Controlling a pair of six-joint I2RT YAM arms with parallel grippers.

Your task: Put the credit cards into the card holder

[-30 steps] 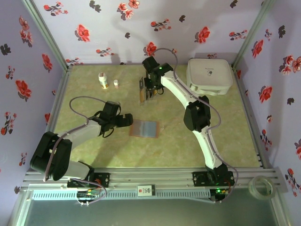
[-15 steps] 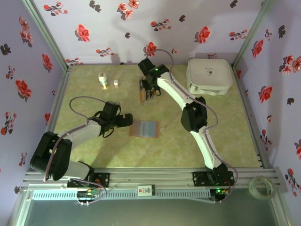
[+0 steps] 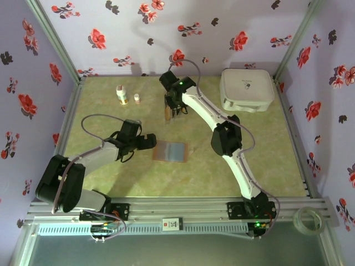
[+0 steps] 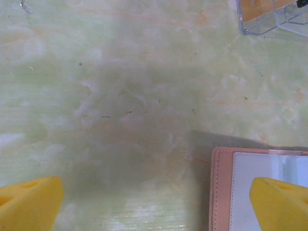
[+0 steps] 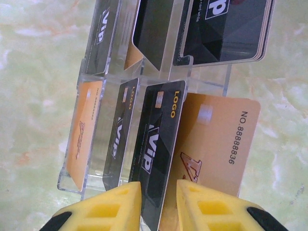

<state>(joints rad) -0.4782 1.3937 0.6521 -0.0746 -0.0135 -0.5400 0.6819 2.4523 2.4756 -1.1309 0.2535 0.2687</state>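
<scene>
right arm shifted left; clear rack (image 5: 144, 120) holds upright credit cards (image 5: 156, 144).

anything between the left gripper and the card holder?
Nothing visible. In the top view the left gripper sits just left of the open card holder with bare table between; in the left wrist view its right fingertip already overlaps the holder's edge.

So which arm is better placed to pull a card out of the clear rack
The right. Its gripper is at the clear rack, jaws part open at a black VIP card. The left gripper hangs open beside the card holder.
</scene>
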